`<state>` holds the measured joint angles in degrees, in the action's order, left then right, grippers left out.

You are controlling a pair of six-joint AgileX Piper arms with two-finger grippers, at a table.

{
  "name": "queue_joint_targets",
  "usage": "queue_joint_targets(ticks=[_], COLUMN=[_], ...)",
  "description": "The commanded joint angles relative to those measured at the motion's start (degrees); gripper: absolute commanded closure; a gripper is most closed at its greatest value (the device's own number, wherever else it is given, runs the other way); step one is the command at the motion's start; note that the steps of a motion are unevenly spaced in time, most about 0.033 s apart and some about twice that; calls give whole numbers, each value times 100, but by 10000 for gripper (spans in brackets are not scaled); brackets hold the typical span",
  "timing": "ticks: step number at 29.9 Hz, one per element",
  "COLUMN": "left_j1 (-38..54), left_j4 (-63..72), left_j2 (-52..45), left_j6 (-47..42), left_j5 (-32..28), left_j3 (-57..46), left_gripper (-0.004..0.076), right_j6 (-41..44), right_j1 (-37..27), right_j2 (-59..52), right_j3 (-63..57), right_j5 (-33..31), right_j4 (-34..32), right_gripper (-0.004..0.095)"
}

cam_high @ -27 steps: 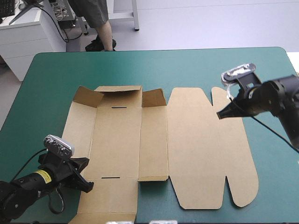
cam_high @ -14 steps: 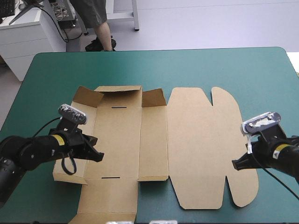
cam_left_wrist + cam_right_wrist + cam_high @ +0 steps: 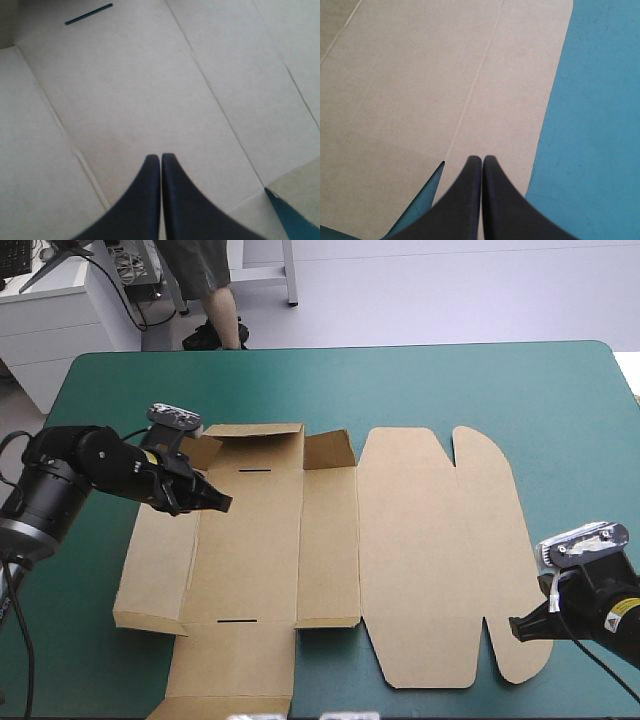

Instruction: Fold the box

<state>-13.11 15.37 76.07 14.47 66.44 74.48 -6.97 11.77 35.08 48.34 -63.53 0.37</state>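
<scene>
Left tool (image 3: 227, 505) farther over creased box (image 3: 420, 540)

Items counted: one brown box (image 3: 420, 540), one teal-green desk (image 3: 300, 380). Grippers: two in all, one left gripper (image 3: 222, 504) and one right gripper (image 3: 515, 628). Slots (image 3: 255, 471) cut in the box: two.

Seen from above, the box (image 3: 330, 540) is cut off by the picture's bottom edge at its nearest flap, so that flap's end is unseen. The left gripper (image 3: 222, 505) and its arm cover part of the far left corner flap. The right gripper (image 3: 515, 626) hides a patch of the teal-green cover (image 3: 580, 440) beside the rounded flap. In both wrist views the box overruns the picture, and the fingers (image 3: 147, 200) hide the board beneath them. Neither gripper touches the board.
</scene>
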Motion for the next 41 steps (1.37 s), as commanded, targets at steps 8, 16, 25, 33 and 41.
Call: queue_joint_targets(ticks=[8, 16, 25, 33, 41], left_j1=[2842, 4471, 5553, 5553, 5530], left_j4=[2126, 2108, 2040, 2018, 2210], left_j2=[-130, -120, -106, -35, 486], left_j6=[1461, 1581, 1278, 1416, 1473], left_j5=[782, 742, 786, 786, 786], left_j3=[223, 223, 223, 223, -104], left_gripper=[732, 732, 646, 123, 69], right_j6=[43, 43, -68, -68, -89], right_j1=[-28, -28, -28, -28, -28], right_j2=[4, 4, 4, 4, 4], right_j3=[127, 127, 127, 127, 127], right_j5=[275, 312, 394, 394, 371], right_j4=[8, -37, -37, -37, -37], right_gripper=[921, 921, 921, 922, 921])
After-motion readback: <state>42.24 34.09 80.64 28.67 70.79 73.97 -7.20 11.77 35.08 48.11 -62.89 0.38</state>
